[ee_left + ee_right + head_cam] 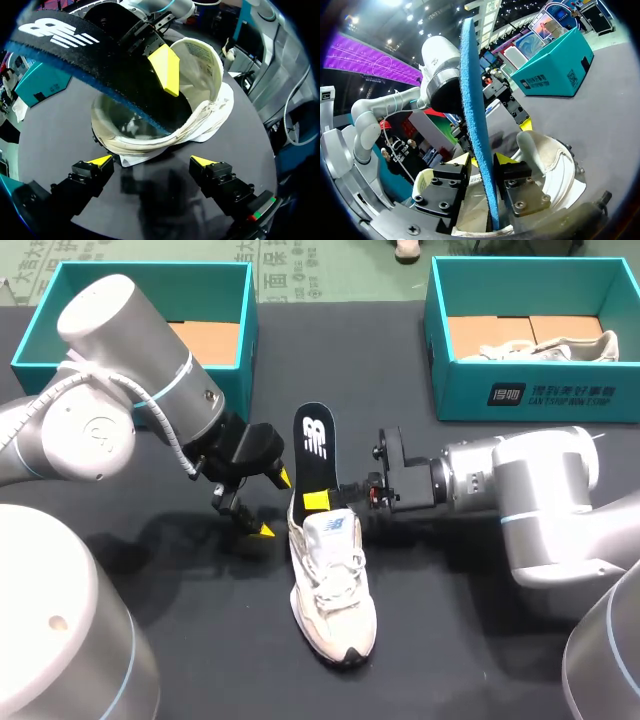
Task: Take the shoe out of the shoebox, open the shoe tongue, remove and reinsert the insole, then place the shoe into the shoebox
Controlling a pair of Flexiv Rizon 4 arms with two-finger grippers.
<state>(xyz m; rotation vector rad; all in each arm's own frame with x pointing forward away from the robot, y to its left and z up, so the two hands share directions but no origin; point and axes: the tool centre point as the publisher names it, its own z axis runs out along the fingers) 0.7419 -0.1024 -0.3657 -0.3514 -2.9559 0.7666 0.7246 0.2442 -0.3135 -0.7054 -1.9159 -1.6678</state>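
**Head view, with both wrist views.** The white shoe lies on its sole at the middle of the dark worktop, toe toward the near edge, outside both boxes. The black insole, blue on its underside, stands tilted out of the shoe's opening. Its lower end is inside the heel and its logo end is well above the collar.

Your right jaws come in from the right and are part open around the insole just above the collar. In the right wrist view, one yellow fingertip stands on each side of the insole, with a gap still showing.

Your left jaws stand apart and hold nothing. Their fingertips hang low over the worktop just beside the heel, both on the near side of it in the left wrist view.

At the far edge, the left shoebox shows brown card inside. The right shoebox holds a second light shoe.
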